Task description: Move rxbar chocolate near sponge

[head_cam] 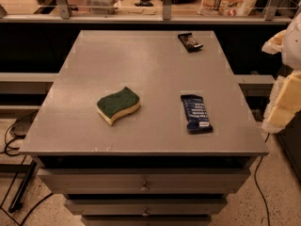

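claw (pixel 284 98) beside right edge of tabletop (pixel 141 60), apart or together: cannot tell | rxbar chocolate (pixel 190 42) flat, left of claw and farther back, well apart | probably light, thin, slippery; best pinched across narrow middle | sponge (pixel 118 105) far left of claw

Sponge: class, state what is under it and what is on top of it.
The sponge lies flat on the grey table; nothing sits on it. The tabletop beneath it is bare. The gripper is off the table's right edge.

Dim, warm light lay on the tabletop (pixel 150 65), shadows faint; the tool (pixel 284 100) glowed pale yellow at the right edge.
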You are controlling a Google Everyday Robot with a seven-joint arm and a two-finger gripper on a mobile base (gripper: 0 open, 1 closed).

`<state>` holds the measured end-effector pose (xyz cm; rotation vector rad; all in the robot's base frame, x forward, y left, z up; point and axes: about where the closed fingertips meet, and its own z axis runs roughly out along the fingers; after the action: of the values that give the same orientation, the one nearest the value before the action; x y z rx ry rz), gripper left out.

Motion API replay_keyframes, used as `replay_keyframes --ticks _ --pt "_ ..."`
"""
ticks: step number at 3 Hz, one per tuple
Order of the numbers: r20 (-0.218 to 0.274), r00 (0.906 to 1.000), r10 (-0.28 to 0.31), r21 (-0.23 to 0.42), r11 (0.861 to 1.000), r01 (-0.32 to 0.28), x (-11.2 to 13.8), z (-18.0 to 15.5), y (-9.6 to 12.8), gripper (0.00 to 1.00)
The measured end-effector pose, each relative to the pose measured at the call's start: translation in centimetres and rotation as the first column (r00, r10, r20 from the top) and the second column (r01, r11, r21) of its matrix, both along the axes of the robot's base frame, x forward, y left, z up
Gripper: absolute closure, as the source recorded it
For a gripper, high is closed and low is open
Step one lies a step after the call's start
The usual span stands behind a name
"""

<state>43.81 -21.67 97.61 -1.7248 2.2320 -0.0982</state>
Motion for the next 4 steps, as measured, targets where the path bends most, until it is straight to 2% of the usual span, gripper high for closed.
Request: replay_keyframes --ticks 1,2,3,4 --pt "0.000 1.0000 0.000 0.000 1.000 0.000 0.0 0.0 0.0 0.00" --pt "0.050 0.9980 -0.038 0.083 0.996 0.034 1.4 0.6 -0.8 0.00" --pt "0.137 0.9870 -0.084 0.227 0.973 0.052 4.8 2.2 -2.1 0.00" --pt "0.197 0.9720 -0.128 0.306 0.950 0.063 9.6 4.1 -2.9 0.00"
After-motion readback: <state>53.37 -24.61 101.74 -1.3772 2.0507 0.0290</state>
